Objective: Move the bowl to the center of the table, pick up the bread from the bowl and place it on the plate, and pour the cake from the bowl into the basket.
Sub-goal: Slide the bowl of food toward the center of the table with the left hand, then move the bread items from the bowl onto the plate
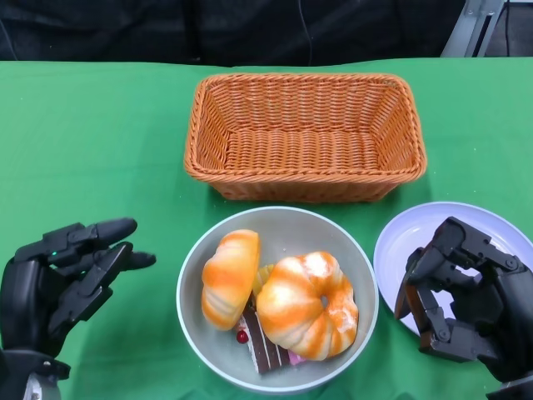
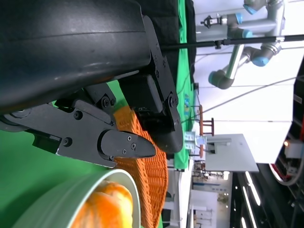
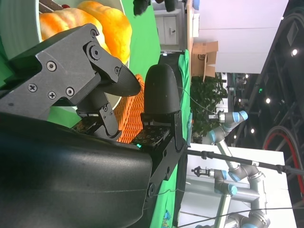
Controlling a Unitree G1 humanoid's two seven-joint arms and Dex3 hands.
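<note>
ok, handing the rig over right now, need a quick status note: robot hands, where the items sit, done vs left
Left robot hand: open, holds nothing, hovering left of the bowl.
Right robot hand: fingers curled, holds nothing, over the near edge of the plate.
The bowl sits mid-table, just in front of the wicker basket, so that step looks done.
In the bowl: a long bread roll, a ring-shaped bread, and a cake slice partly under them.
Left: both breads to the plate, which has nothing on it, then pour the cake into the basket, which has nothing in it.
</note>
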